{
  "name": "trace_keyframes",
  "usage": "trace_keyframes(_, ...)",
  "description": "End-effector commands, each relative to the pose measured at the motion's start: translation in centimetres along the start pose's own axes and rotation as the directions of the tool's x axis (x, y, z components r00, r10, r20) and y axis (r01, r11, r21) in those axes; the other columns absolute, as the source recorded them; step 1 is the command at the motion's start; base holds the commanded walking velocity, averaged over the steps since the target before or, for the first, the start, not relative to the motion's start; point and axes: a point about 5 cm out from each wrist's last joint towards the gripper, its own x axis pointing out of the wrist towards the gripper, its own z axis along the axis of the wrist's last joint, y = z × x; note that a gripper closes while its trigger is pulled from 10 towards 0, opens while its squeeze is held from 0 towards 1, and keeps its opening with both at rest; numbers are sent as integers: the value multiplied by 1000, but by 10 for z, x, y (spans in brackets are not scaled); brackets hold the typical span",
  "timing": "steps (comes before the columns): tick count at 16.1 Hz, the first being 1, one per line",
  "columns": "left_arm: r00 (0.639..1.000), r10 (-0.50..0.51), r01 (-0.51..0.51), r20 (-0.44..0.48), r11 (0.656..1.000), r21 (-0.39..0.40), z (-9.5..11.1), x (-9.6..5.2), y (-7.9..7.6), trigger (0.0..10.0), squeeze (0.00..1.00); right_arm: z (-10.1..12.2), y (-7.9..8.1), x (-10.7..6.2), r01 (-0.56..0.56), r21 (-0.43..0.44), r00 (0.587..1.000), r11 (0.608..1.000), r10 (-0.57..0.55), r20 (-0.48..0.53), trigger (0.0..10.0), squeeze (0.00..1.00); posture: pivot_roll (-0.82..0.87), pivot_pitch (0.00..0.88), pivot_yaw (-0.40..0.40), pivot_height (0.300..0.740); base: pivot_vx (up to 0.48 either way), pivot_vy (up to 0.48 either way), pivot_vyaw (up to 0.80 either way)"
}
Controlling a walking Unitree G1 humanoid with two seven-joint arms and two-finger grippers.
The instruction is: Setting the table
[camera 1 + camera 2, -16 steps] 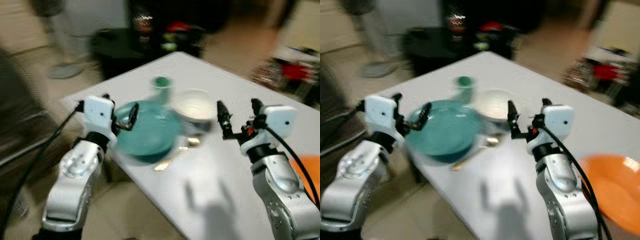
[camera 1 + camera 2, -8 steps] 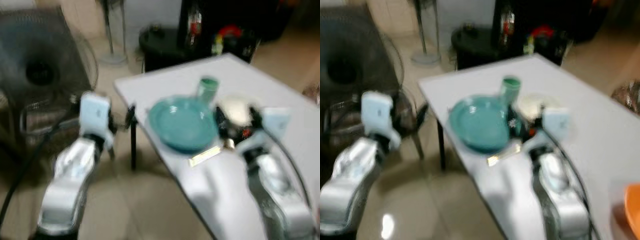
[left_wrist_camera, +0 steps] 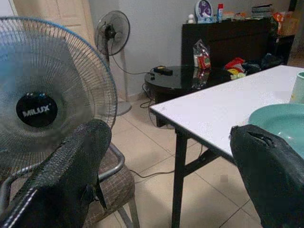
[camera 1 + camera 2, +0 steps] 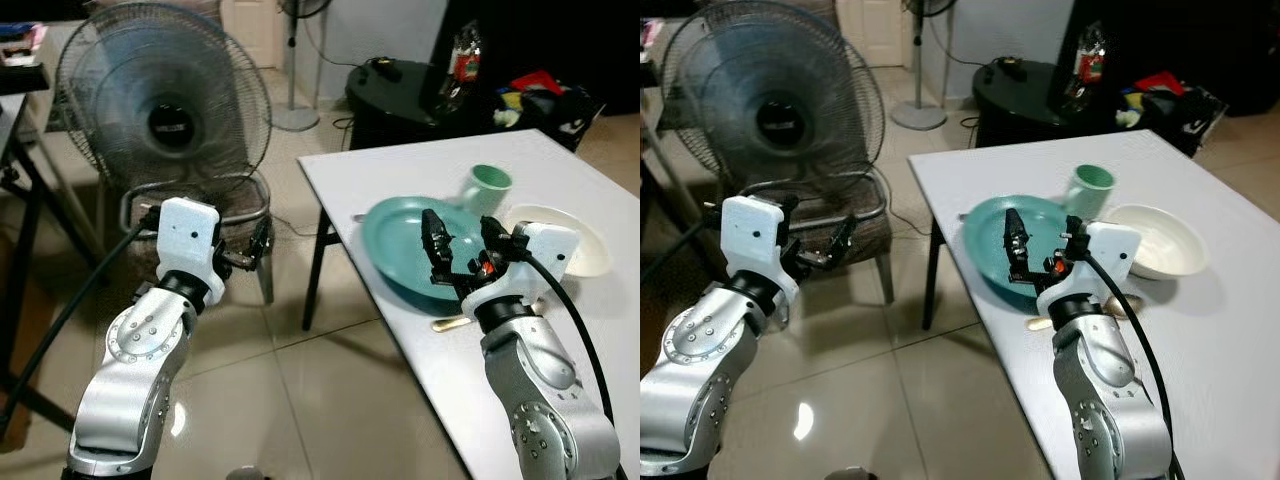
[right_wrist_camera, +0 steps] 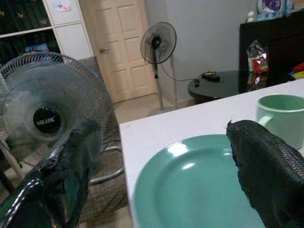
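Compared with the blurred earlier frames, the head camera is seen to have swung leftward, so that a large floor fan (image 4: 163,108) and a chair (image 4: 205,215) beneath it are now brought into view. Left to right: the left gripper (image 4: 240,250) is held off the white table (image 4: 520,380), over the tiled floor beside the chair, its two black fingers (image 3: 71,171) spread apart and holding nothing. Near the table's left edge a teal plate (image 4: 405,245) is shown lying flat. The right gripper (image 4: 460,245) is poised well above the table, fingers parted and empty. Behind the plate a green mug (image 4: 485,188) stands upright, with a white bowl (image 4: 565,240) to its right. A gold-coloured spoon (image 4: 450,322) is partly seen at the plate's near rim, beside the right wrist. A black round side table (image 4: 1025,100) and a second pedestal fan (image 5: 158,45) are visible in the background.
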Motion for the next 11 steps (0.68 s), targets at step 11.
trace_keyframes(11, 1000, -31, 31, -1, 1000, 7, 4, 3, 1, 10000, 0, -4, -2, 0, 6, 28, 1000, 1000, -6, -12, 10000, 1000, 38, 0, -41, 740, 0, 349, 0)
